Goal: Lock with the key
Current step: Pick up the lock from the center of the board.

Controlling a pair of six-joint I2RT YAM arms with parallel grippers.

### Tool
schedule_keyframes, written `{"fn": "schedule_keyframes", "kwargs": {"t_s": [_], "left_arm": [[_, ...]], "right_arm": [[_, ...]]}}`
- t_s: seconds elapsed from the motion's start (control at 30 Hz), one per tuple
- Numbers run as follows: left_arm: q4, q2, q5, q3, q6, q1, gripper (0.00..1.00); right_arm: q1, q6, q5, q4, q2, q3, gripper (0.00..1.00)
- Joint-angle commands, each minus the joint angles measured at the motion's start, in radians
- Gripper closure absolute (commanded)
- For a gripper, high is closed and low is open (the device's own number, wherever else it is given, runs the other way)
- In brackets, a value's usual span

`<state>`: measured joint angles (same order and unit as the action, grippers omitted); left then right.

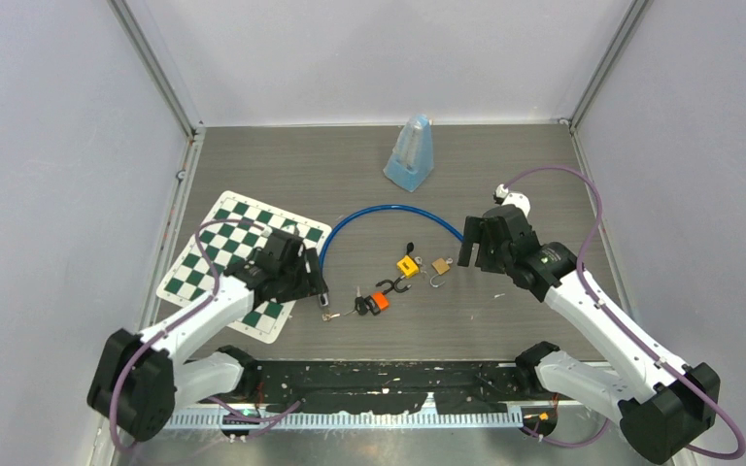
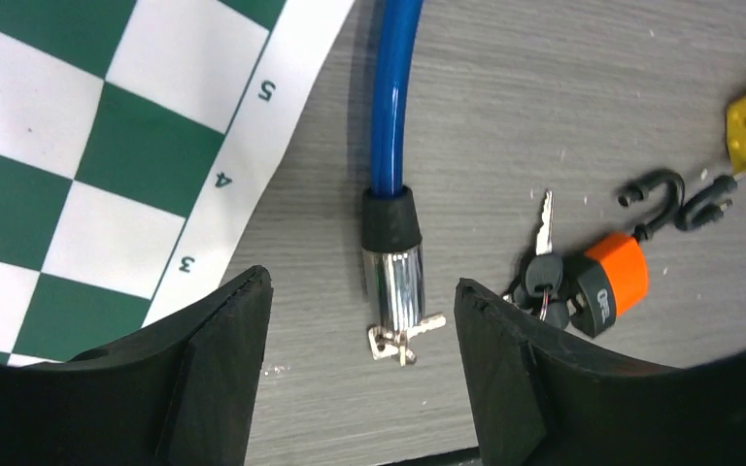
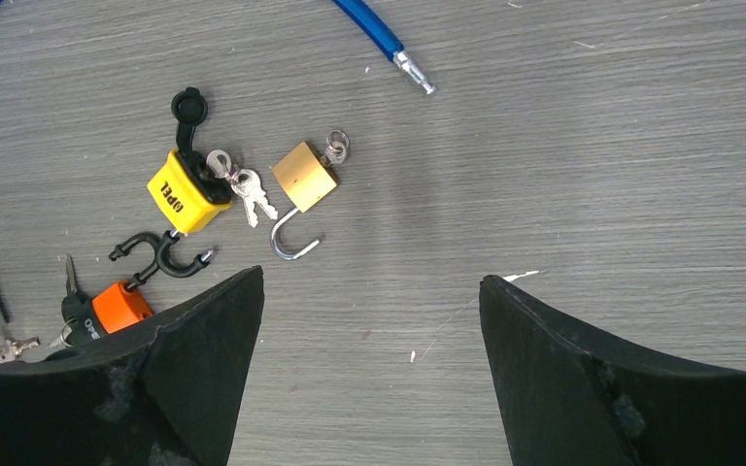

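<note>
A blue cable lock (image 1: 389, 212) curves across the table; its chrome lock barrel (image 2: 396, 282) with small silver keys (image 2: 403, 338) in its end lies between my open left fingers. My left gripper (image 2: 361, 291) is open and empty just above it, also seen in the top view (image 1: 317, 283). The cable's bare pin end (image 3: 413, 70) lies apart. An orange padlock (image 2: 610, 282) with black keys (image 2: 541, 277), a yellow padlock (image 3: 183, 194) and an open brass padlock (image 3: 303, 180) lie mid-table. My right gripper (image 3: 369, 291) is open and empty, right of the brass padlock.
A green-and-white chessboard mat (image 1: 238, 254) lies at the left under my left arm. A blue metronome-shaped object (image 1: 410, 155) stands at the back centre. Walls enclose the table on three sides.
</note>
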<state>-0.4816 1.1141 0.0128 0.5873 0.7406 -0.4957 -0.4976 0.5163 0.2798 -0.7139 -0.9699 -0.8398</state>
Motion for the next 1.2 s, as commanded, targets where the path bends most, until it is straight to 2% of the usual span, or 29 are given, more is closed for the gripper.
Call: {"fn": "schedule_keyframes", "kwargs": {"t_s": [0.0, 0.13, 0.33, 0.53, 0.7, 0.83, 0.97, 1.17], "left_arm": [[0.006, 0.09, 0.075, 0.076, 0.032, -0.02, 0.33], [-0.003, 0.157, 0.095, 0.111, 0.075, -0.039, 0.38], [0.01, 0.276, 0.108, 0.154, 0.13, -0.049, 0.53], [-0.068, 0.38, 0.179, 0.238, 0.128, -0.078, 0.56], [-0.042, 0.408, 0.195, 0.231, 0.118, -0.078, 0.57], [-0.034, 0.438, 0.19, 0.239, 0.11, -0.077, 0.66], [-0.026, 0.483, 0.213, 0.252, 0.087, -0.078, 0.67], [-0.032, 0.53, 0.228, 0.283, 0.046, -0.077, 0.68]], "right_arm": [[-0.003, -0.021, 0.05, 0.048, -0.008, -0.044, 0.12], [0.004, -0.037, 0.065, 0.052, -0.045, -0.066, 0.12], [0.045, -0.046, 0.039, 0.088, -0.117, -0.076, 0.12], [0.065, -0.055, 0.011, 0.123, -0.186, -0.077, 0.12], [0.09, -0.063, -0.009, 0.144, -0.228, -0.076, 0.12], [0.115, -0.071, -0.043, 0.163, -0.254, -0.074, 0.12], [0.157, -0.091, -0.092, 0.211, -0.295, -0.06, 0.12], [0.183, -0.257, -0.162, 0.24, -0.415, -0.09, 0.09]]}}
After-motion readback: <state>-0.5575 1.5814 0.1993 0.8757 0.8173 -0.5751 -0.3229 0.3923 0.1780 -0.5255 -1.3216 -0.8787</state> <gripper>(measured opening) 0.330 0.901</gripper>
